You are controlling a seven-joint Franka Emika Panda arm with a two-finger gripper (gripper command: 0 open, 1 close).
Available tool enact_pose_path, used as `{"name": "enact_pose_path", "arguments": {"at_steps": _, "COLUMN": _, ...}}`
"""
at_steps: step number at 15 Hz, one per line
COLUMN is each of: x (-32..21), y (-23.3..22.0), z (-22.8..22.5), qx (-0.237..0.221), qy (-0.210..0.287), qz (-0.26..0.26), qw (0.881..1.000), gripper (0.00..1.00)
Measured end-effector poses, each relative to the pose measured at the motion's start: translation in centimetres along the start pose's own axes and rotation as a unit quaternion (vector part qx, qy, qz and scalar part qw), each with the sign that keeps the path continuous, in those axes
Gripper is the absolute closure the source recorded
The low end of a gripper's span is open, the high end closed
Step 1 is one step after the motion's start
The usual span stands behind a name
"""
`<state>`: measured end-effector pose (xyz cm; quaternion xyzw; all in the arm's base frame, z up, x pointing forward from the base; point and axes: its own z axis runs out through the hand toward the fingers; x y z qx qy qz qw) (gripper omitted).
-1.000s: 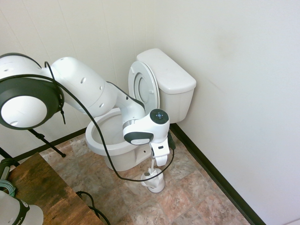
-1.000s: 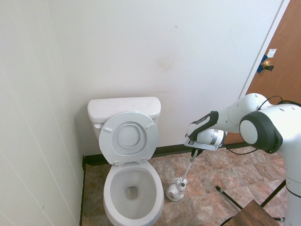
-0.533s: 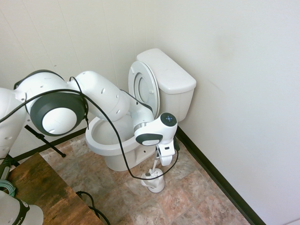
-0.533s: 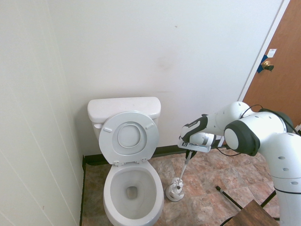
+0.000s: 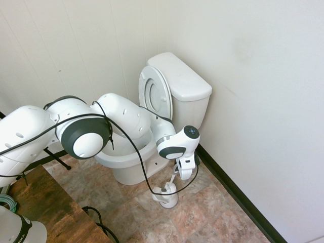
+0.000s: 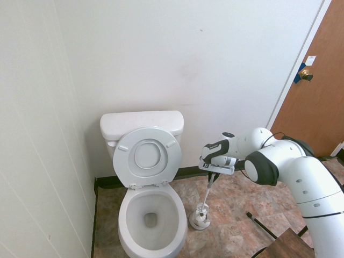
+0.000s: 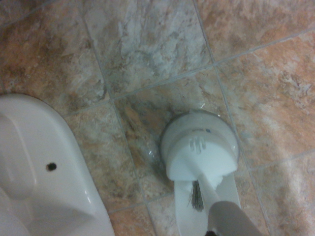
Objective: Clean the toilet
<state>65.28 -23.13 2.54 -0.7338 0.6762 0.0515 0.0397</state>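
The toilet (image 6: pixel 151 220) stands in the floor's corner, against the wall; its ceramic is heavy, hard and slippery, so I would grasp only the brush handle (image 6: pixel 208 189). My pincer (image 6: pixel 213 174) is closed on this handle, above the brush holder (image 6: pixel 199 218).

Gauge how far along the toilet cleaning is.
Ready: the lid is up, exposing the bowl. In hand: the gripper grips the brush, its bristles at the holder. Left: apparently scrubbing, though whether any has happened can't be told.
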Motion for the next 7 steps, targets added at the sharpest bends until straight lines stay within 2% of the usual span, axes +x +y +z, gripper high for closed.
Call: {"name": "enact_pose_path", "arguments": {"at_steps": 7, "x": 2.1, "y": -2.7, "z": 2.6, "qx": -0.032, "qy": -0.012, "qz": 0.008, "qw": 0.999, "gripper": 1.00}}
